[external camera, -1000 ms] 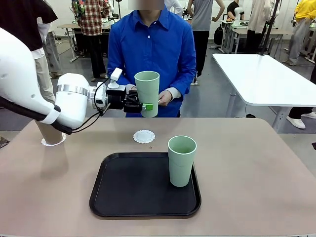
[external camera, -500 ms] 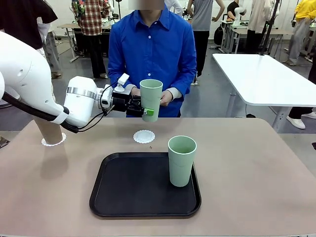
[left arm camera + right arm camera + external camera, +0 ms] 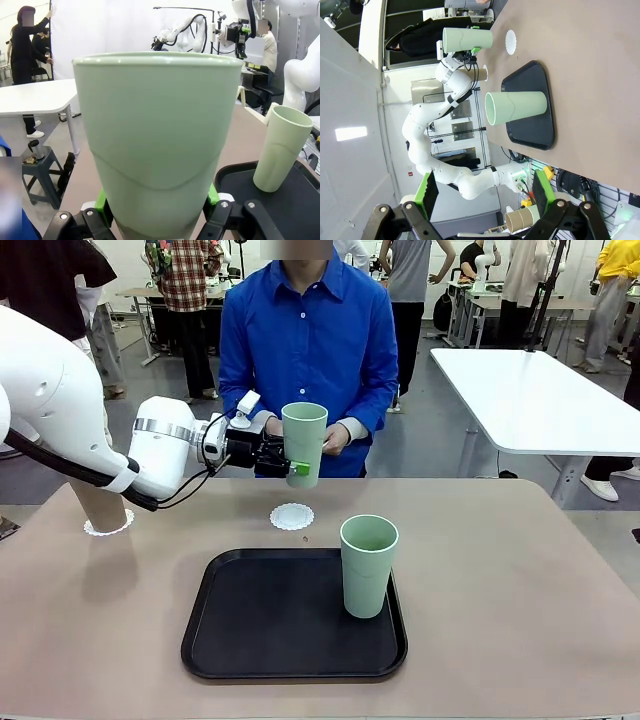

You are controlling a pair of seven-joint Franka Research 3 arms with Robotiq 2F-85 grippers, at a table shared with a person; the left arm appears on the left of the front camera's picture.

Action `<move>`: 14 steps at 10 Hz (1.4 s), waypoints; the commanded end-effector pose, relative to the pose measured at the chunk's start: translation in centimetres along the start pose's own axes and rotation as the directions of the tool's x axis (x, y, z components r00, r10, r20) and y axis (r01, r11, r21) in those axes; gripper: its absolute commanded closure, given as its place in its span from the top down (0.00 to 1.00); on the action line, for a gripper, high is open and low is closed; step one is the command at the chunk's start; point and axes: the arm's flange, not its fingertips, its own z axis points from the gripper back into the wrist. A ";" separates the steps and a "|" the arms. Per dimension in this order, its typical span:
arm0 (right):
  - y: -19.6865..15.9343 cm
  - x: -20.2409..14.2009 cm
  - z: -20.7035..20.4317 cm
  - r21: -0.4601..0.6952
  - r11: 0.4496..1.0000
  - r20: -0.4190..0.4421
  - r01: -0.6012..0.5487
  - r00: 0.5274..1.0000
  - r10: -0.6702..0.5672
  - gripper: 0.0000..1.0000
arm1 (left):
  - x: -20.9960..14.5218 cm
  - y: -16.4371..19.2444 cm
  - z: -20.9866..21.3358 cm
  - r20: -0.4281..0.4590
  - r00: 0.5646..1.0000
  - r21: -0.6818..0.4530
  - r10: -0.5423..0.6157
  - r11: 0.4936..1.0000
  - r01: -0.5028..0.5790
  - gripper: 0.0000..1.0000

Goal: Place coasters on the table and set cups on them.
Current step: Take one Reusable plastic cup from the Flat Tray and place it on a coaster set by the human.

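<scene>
Tan cup (image 3: 100, 508) sits on coaster (image 3: 108, 530); left gripper (image 3: 296, 462) clamps green cup (image 3: 304, 432) near bare coaster (image 3: 292, 516); right gripper (image 3: 482, 192) spread, empty; third cup (image 3: 368, 565) waits on tray (image 3: 290, 645).

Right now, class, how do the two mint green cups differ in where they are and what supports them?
The held cup is off the table, gripped near its base by the left end effector; the tray cup stands free on the black tray. The held cup hangs at the far side, about over the bare coaster; the tray cup sits nearer the robot. Both are pale green, tapered and upright.
</scene>
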 end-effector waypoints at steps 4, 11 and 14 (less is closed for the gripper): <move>0.1 0.0 -0.1 0.021 1.000 0.002 -0.008 1.000 0.007 1.00 | -2.1 1.3 0.2 0.028 0.999 -0.061 -0.024 0.998 0.026 0.83; 0.1 0.0 -0.1 0.021 1.000 0.002 -0.008 1.000 0.007 1.00 | -4.3 0.4 1.1 0.030 0.998 -0.092 -0.046 0.995 0.048 0.83; 0.1 0.0 -0.1 0.021 1.000 0.002 -0.008 1.000 0.007 1.00 | -5.5 0.4 1.3 0.025 0.999 -0.088 -0.039 0.995 0.041 0.83</move>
